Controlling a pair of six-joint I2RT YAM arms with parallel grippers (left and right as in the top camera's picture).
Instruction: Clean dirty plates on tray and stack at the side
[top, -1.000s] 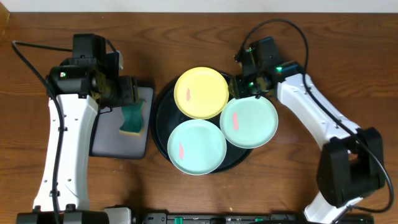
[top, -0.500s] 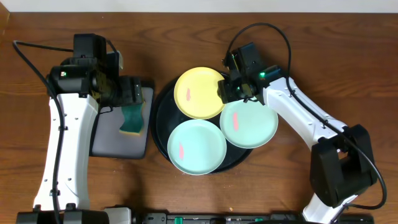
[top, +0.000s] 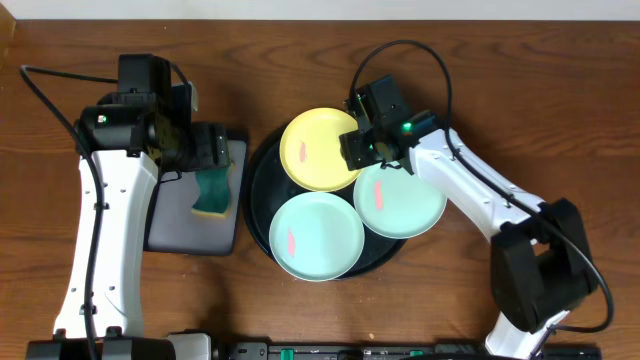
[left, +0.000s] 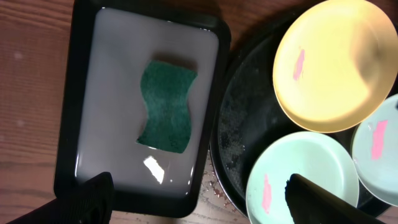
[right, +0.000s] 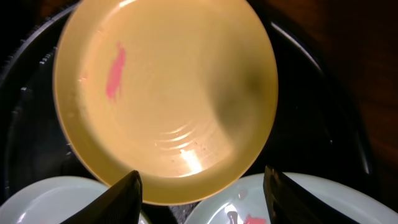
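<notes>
Right gripper (right: 202, 194) — spread — above yellow plate (right: 165, 93)

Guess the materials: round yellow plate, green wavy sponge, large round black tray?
Round yellow plate: likely hard plastic or melamine, glossy; sharp light glint and faint concentric rings. Green wavy sponge: fibrous scouring foam, matte, rough-textured. Large round black tray: probably plastic, dull finish, speckled surface; metal can't be ruled out.

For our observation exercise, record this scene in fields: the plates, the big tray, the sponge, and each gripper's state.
yellow plate: on round black tray, reddish smear
mint plates: same tray, each smeared
green sponge: in rectangular tray, beside round tray
left gripper: open, above rectangular tray
right gripper: open, over yellow plate
</notes>
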